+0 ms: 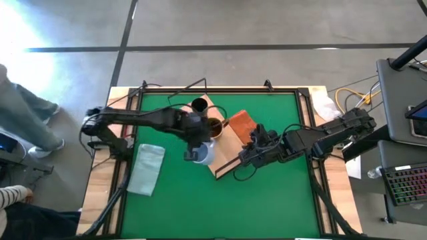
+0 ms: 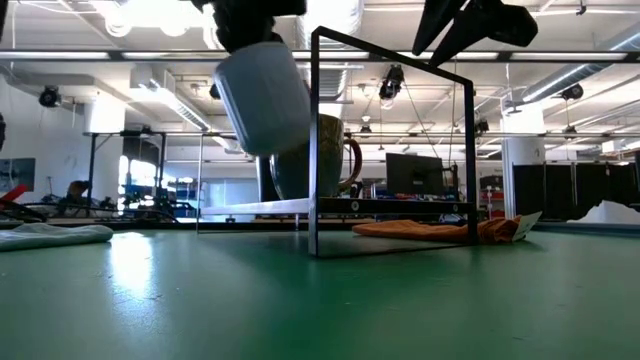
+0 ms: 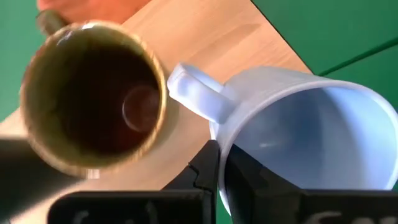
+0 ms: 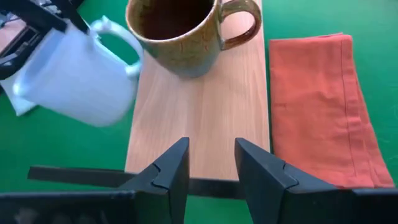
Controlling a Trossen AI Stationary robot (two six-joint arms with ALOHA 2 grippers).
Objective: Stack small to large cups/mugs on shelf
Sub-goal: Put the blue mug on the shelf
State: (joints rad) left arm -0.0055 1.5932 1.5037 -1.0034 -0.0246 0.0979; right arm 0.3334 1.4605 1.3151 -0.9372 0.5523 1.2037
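A light-wood shelf (image 1: 220,159) with a black wire frame lies slantwise on the green table. A brown mug (image 1: 215,127) stands on the board near its middle. A narrow black cup (image 1: 199,105) stands at the board's far end. My left gripper (image 1: 195,148) is shut on a pale blue-grey cup (image 1: 205,155) beside the board's left side, close to the brown mug (image 3: 93,102). My right gripper (image 4: 211,165) is open and empty over the board's near end (image 4: 205,118). My left gripper holds the pale cup by its rim (image 3: 222,149), close beside the handle (image 3: 199,96). One finger is inside the cup and one is outside. The fingers come from above. The cup (image 2: 262,95) hangs tilted, lifted clear of the table and the board.
A folded orange-red cloth (image 1: 241,125) lies on the table against the shelf's right side. A pale cloth (image 1: 147,168) lies at the left. The shelf's upright wire frame (image 2: 315,140) stands at the board's near end. A person's legs show beyond the table's left edge.
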